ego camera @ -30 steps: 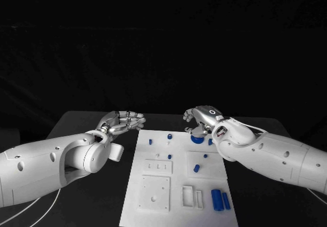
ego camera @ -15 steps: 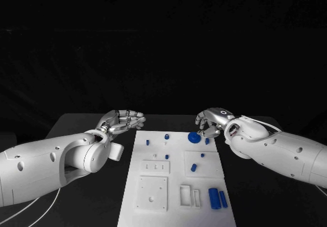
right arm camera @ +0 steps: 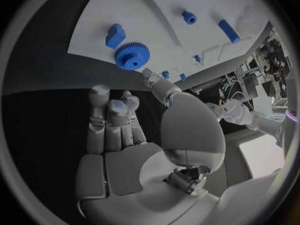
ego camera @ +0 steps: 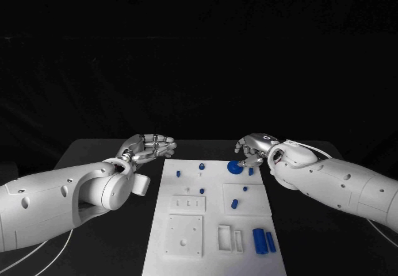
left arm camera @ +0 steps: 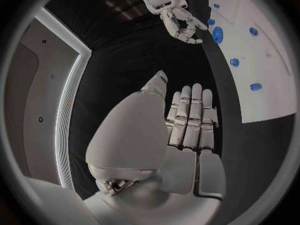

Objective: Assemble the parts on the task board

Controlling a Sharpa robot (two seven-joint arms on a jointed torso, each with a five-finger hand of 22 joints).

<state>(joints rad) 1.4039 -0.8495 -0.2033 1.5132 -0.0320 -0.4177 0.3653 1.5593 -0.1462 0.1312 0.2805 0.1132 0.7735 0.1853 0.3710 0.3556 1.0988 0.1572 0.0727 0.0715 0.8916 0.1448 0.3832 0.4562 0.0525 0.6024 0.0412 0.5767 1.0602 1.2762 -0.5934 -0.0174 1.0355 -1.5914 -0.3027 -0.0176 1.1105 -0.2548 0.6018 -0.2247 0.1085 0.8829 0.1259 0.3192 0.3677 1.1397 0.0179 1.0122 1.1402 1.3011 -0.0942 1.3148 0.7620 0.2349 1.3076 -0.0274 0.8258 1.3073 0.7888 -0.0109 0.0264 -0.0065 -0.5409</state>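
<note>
The white task board (ego camera: 187, 230) lies in the middle of the black table. A blue gear (ego camera: 234, 167) lies flat near its far right corner, also seen as the gear (right arm camera: 132, 55) and the gear (left arm camera: 217, 34). My right hand (ego camera: 255, 146) hovers just beyond and to the right of the gear with loosely curled fingers and holds nothing; the same hand (right arm camera: 119, 130) shows an empty palm. My left hand (ego camera: 149, 146) hangs palm down and towards me off the board's far left corner, empty, with its fingers (left arm camera: 190, 115) stretched out.
Small blue pegs (ego camera: 202, 166) stand on the board's far half, and a blue block (ego camera: 251, 171) lies beside the gear. Two long blue pieces (ego camera: 264, 240) lie at the near right. White recessed plates (ego camera: 186, 234) take up the near left.
My right hand has lowered slightly and is now at the blue gear's edge, with the gear still on the board. The left hand has stayed put.
</note>
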